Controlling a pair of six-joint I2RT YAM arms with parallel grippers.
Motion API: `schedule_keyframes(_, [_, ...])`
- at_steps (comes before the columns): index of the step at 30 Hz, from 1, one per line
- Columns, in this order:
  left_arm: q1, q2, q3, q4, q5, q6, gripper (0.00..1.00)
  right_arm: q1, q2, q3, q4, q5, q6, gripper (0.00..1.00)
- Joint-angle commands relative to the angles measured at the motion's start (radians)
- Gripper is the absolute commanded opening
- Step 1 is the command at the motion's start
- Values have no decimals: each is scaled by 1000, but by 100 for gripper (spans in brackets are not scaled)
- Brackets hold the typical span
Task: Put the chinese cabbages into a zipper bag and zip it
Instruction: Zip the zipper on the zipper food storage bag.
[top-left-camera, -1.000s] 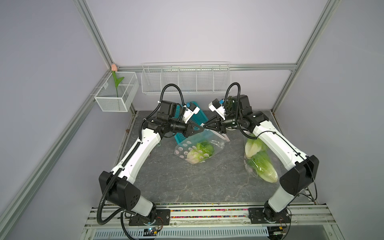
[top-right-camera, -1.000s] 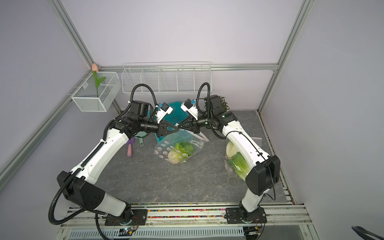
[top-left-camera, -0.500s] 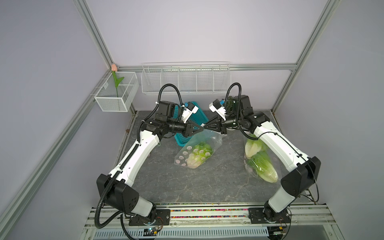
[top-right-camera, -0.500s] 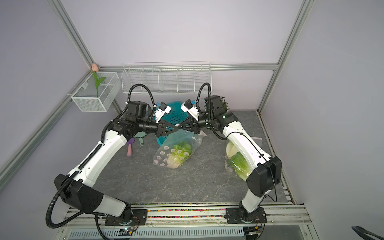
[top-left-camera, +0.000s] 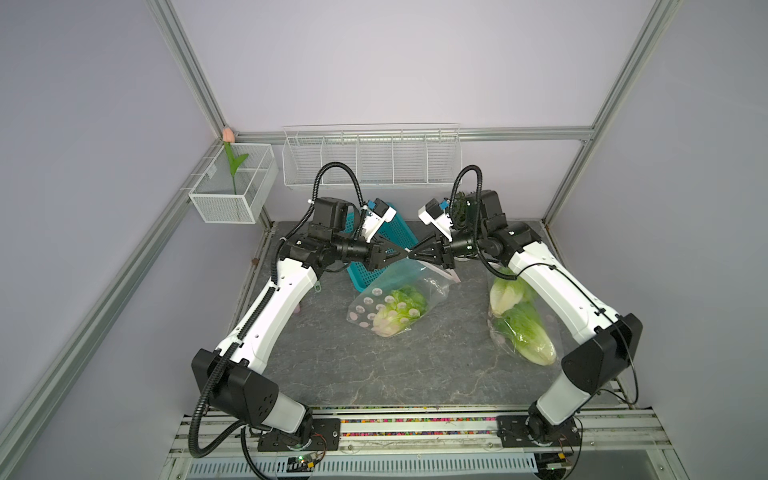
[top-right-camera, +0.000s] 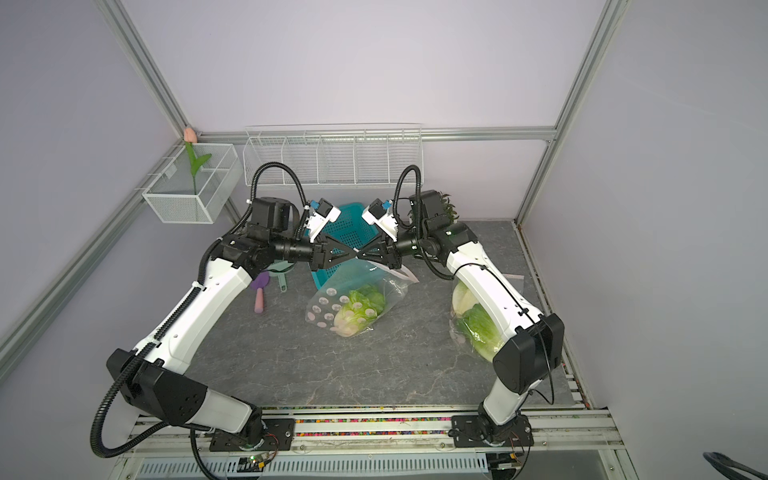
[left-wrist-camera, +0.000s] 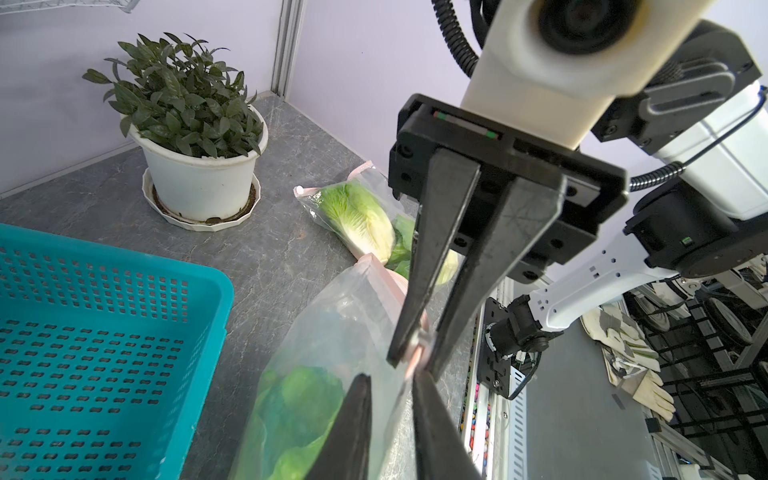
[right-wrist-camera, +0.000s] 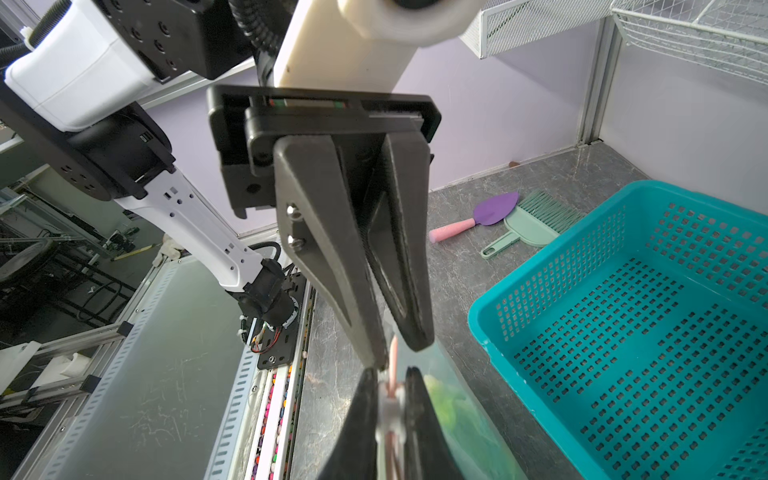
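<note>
A clear zipper bag (top-left-camera: 399, 291) with white dots holds one chinese cabbage (top-left-camera: 399, 311) and hangs above the table's middle, its low end on the mat. My right gripper (right-wrist-camera: 390, 376) is shut on the bag's pink zip strip at its white slider. My left gripper (left-wrist-camera: 390, 380) meets it tip to tip in both top views (top-left-camera: 402, 252) (top-right-camera: 354, 252). Its jaws stand a little apart, open, with the bag's top film between them. Two more cabbages (top-left-camera: 505, 295) (top-left-camera: 528, 332) lie in another clear bag under my right arm.
A teal basket (top-left-camera: 399, 232) stands just behind the grippers. A potted plant (left-wrist-camera: 199, 124) is at the back right. A purple trowel (top-right-camera: 261, 291) and a green brush and dustpan (right-wrist-camera: 536, 224) lie at the back left. A wire rack (top-left-camera: 370, 162) hangs on the back wall.
My left gripper stayed at the bag's top, close to the right gripper, and its jaws went from shut to slightly open. The bag hangs much as before.
</note>
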Motion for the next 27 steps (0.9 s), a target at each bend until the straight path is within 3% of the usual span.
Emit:
schedule_keyframes(1, [-25,23,25,-24,23,35,21,8,-4,24,0,-20,-20,7])
schedule_keyframes(5, [-20,17,35,-18,-3,27,0,3,-7,17,-9,-18,-21,7])
schedule_keyframes(14, [78,-116,-80,183,11,-150,0,-62,-65,-94,5,16,-28,7])
schedule_keyframes(19, [100,-162,-126,205,-2,-176,0,-88,-108,-166,32,29,-7,7])
schedule_keyframes(27, [215,-211,-180,143,-156,-192,0,-166,-234,-351,70,51,45,7])
